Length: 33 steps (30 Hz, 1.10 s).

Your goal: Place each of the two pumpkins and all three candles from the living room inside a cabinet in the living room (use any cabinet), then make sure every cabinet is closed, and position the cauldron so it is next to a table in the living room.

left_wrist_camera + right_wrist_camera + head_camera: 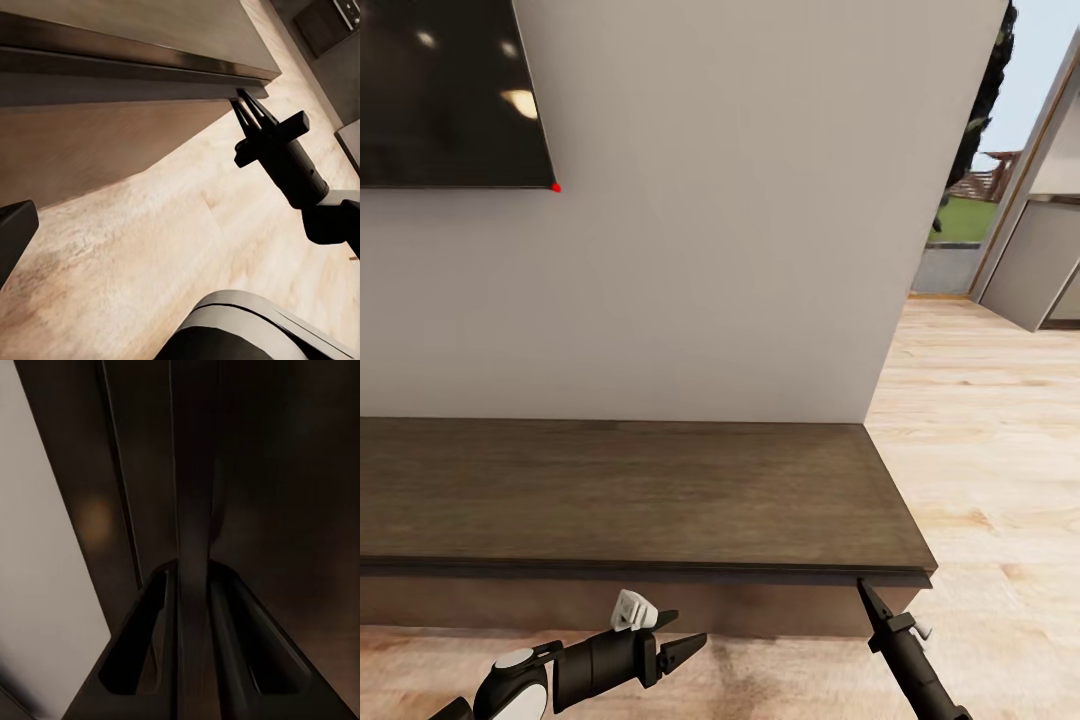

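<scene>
**Right hand at the cabinet's top lip**

Your right hand (863,588) has its fingers slightly apart with the dark edge strip between them, and their tips sit right at the underside of the cabinet (630,500) top's overhang, near its right end. The right wrist view looks straight along the fingers (191,607) at the dark edge strip. Your left hand (688,650) hangs low in front of the cabinet face, above the floor (980,450); its fingers are spread open and it holds nothing.

No pumpkins, candles or cauldron show here, and the cabinet's top is bare. The front looks shut, though the drawer seams are hard to read from this angle.

My read is that you are working this front: either prying it open or pushing it home. If opening, keep the strip held between the fingers and pull straight back, not upward, so it doesn't slip off. If closing, press squarely, then check the seam from the head view.
</scene>
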### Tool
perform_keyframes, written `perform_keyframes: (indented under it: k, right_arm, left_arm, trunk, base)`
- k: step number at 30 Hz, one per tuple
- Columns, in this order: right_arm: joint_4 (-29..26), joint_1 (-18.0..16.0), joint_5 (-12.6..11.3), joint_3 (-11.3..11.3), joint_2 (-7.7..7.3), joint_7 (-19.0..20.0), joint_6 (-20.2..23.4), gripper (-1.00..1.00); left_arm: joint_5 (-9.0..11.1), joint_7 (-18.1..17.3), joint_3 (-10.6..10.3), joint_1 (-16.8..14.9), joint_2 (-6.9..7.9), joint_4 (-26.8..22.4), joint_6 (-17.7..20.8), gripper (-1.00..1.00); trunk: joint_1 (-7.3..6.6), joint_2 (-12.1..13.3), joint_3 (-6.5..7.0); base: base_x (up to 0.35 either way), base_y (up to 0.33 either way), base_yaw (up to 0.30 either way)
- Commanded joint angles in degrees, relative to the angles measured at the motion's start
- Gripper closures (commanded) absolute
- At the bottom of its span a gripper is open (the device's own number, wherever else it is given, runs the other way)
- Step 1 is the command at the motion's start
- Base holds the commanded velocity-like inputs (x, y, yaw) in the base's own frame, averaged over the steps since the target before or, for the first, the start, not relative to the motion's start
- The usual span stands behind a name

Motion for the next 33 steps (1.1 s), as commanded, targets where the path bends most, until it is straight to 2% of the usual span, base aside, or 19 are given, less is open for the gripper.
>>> perform_keyframes:
  k: [1,33]
  right_arm:
    - [-0.08,-0.09,-0.99,0.32,-0.01,0.59,1.15,1.00]
    - [-0.16,-0.10,-1.08,0.16,-0.15,0.39,1.21,1.00]
  left_arm:
    - [0.61,-0.01,-0.07,-0.05,0.04,-0.01,0.37,-1.00]
    - [0.51,-0.02,-0.07,-0.05,0.00,-0.01,-0.15,-1.00]
  trunk:
    - [-0.02,-0.03,-0.03]
    - [-0.02,-0.03,-0.03]
  base:
    - [0.000,0.000,0.000]
    - [-0.064,0.000,0.000]
